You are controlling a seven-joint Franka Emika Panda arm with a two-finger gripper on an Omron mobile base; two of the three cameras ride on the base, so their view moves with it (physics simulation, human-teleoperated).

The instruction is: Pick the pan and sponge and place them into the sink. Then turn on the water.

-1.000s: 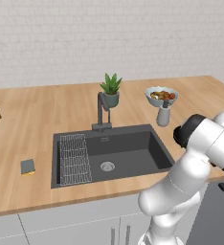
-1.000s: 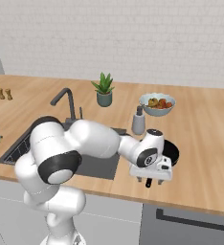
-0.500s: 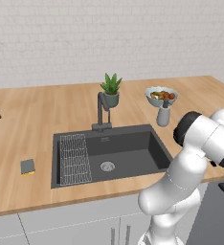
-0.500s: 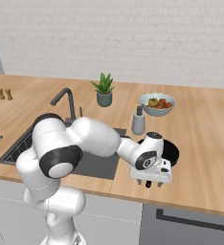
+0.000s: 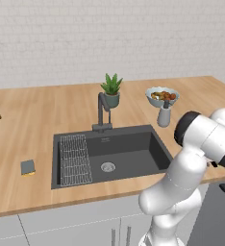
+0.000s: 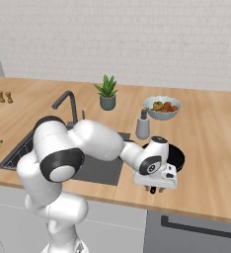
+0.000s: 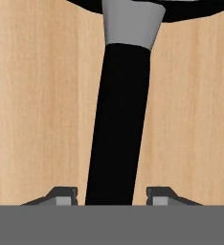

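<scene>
Running up the middle of the hand view, the pan's (image 7: 118, 119) straight black handle meets a grey collar near the top edge. The gripper (image 7: 112, 196) straddles it, fingertips (image 7: 61, 196) partly open with a narrow gap each side; whether they touch it cannot be told. At lower right of the right base view, the round black pan sits on the wooden surface (image 6: 211, 148). Farther, lower left of the left base view, the sponge (image 5: 28, 167) lies beside the dark sink (image 5: 133, 149). No writing is legible.

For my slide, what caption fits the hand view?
The pincer straddles the pan's black handle over the wooden counter.
</scene>
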